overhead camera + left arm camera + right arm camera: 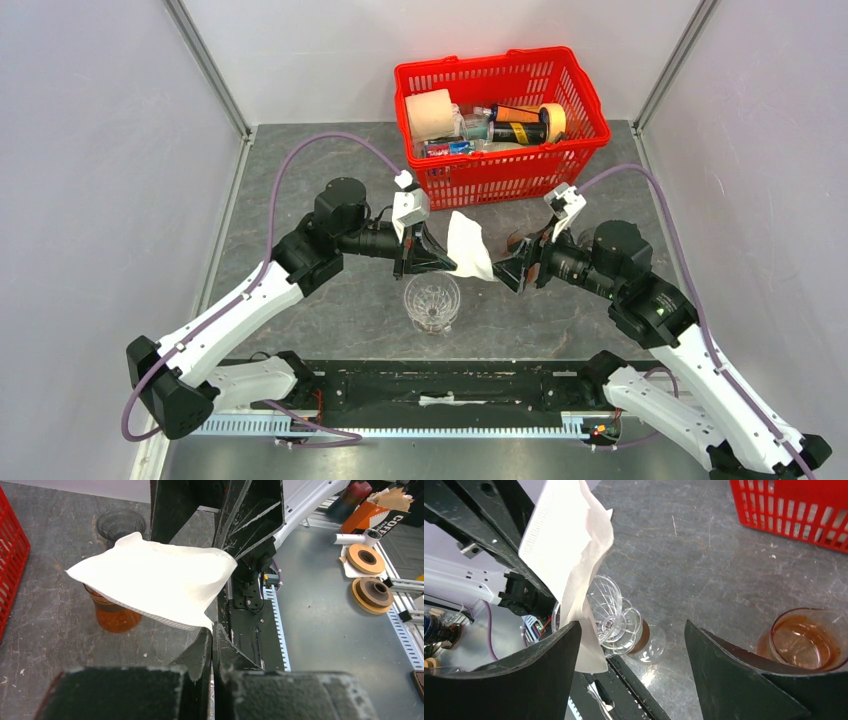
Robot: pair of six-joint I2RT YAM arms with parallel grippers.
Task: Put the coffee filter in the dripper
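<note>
The white paper coffee filter [468,245] hangs in the air above the table. My left gripper [445,262] is shut on its lower corner; in the left wrist view the jaws meet [212,630] on the filter [155,587]. The clear cut-glass dripper [432,300] stands upright just in front of and below the filter, and it also shows in the right wrist view [611,615]. My right gripper [505,272] is open beside the filter's right edge. In the right wrist view [633,625] the filter [564,555] hangs against its left finger.
A red basket [500,175] with several items stands at the back. A tumbler of brown liquid [112,617] and a dark smoky cup [120,525] stand to the right of the filter; the tumbler [804,640] is by my right finger. A black rail [430,385] runs along the near edge.
</note>
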